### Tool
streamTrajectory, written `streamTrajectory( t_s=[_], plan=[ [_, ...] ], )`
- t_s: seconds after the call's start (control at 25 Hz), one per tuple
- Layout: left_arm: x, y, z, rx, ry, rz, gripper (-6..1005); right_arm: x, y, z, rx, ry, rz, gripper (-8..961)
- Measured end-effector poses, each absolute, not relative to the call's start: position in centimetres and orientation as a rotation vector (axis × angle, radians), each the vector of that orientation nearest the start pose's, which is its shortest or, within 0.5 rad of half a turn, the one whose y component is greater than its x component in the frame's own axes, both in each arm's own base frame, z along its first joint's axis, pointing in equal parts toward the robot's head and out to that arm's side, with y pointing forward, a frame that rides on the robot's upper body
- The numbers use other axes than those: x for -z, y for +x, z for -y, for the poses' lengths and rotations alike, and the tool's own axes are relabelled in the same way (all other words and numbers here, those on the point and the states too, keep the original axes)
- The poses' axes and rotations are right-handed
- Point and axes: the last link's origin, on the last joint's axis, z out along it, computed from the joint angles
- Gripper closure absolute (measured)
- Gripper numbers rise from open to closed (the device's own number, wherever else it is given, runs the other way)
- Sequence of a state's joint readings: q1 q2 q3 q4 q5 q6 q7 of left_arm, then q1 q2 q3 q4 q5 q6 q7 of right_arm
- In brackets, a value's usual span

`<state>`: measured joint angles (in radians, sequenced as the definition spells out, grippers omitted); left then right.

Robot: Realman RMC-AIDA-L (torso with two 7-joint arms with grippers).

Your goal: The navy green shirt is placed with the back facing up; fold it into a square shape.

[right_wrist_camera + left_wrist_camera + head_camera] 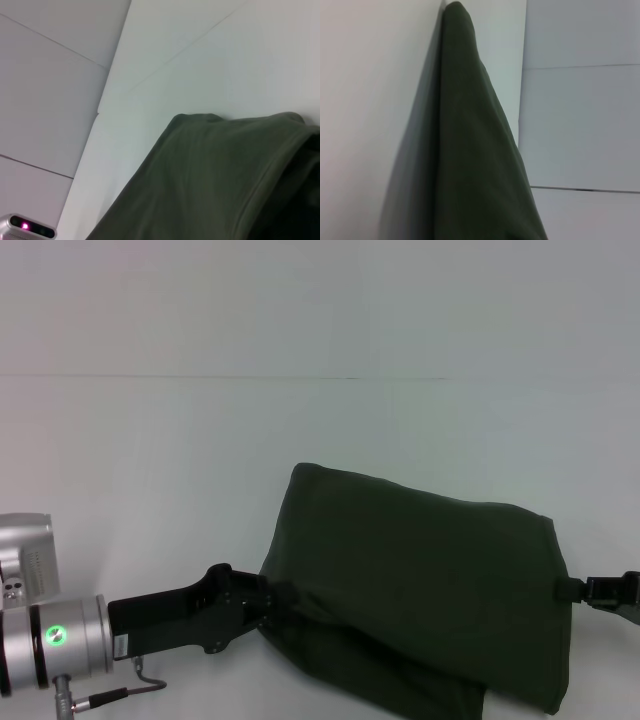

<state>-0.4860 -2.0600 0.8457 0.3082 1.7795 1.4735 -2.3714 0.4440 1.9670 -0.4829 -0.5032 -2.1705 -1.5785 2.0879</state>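
Note:
The navy green shirt lies as a wide folded dark olive slab on the white table, plain side showing. My left gripper is at its left edge, shut on a pinch of cloth that is raised off the table, with a lower layer sagging beneath. At the opposite side, my right gripper is shut on the shirt's right edge. The left wrist view shows the shirt rising as a steep ridge close to the camera. Seen from the right wrist, the shirt has a folded hem running along one side.
The white table stretches bare behind and to the left of the shirt. My left arm's silver wrist with a green light sits at the lower left, and a cable hangs beneath it. The table's far edge meets a pale wall.

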Motion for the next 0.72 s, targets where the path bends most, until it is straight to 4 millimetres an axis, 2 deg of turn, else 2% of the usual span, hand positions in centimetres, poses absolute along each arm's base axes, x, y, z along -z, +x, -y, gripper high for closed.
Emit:
streamTrajectory(
  t_s=[0.72],
  plan=[
    [4.86, -29.12, -28.53, -0.95, 1.767, -2.238, 944, -2.89, 33.75, -28.67, -0.731, -2.258, -1.867, 864]
  ],
)
